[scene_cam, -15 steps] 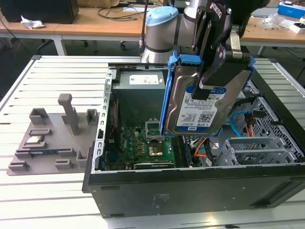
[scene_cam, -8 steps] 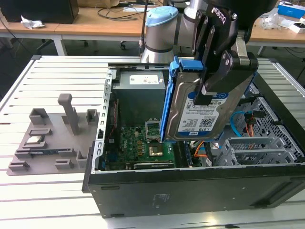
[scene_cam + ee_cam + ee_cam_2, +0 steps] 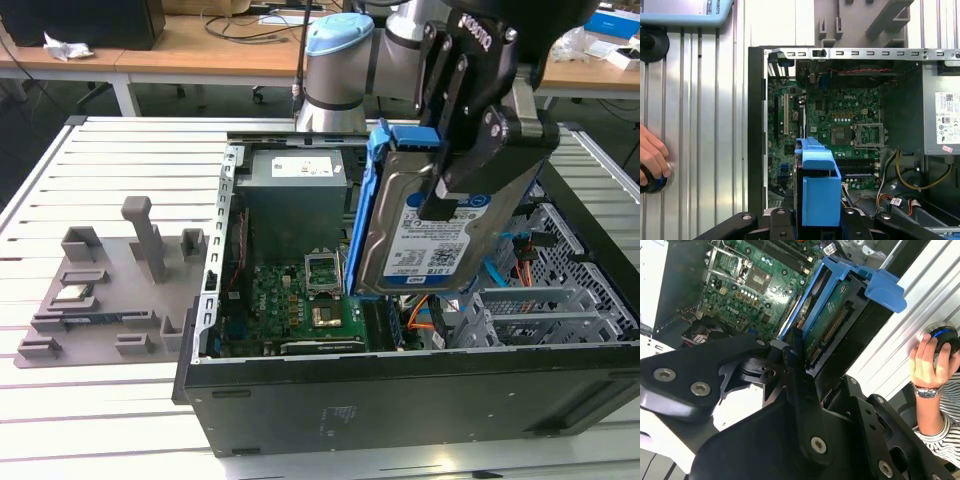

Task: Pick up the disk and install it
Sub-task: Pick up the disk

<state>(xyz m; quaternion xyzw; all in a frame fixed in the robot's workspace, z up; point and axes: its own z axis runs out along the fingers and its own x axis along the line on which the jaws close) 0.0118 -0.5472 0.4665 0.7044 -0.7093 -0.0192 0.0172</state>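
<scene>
The disk [image 3: 412, 250], a silver drive with a blue-and-white label in a bright blue bracket, hangs on edge above the open computer case [image 3: 400, 395]. My gripper [image 3: 432, 203] is shut on it from above, one black finger pressed on the labelled face. In the second wrist view the disk [image 3: 832, 315] juts out past the fingers [image 3: 796, 352], with the motherboard beyond it. In the first wrist view the disk's blue bracket end [image 3: 817, 190] sits over the motherboard [image 3: 840, 125], near the case's middle.
The case holds a power supply [image 3: 295, 190], a motherboard [image 3: 290, 300] and metal drive bays [image 3: 560, 290] with orange cables at the exterior view's right. A grey fixture tray [image 3: 100, 290] lies at the exterior view's left. A person's hand [image 3: 927, 362] rests on a round knob on the table.
</scene>
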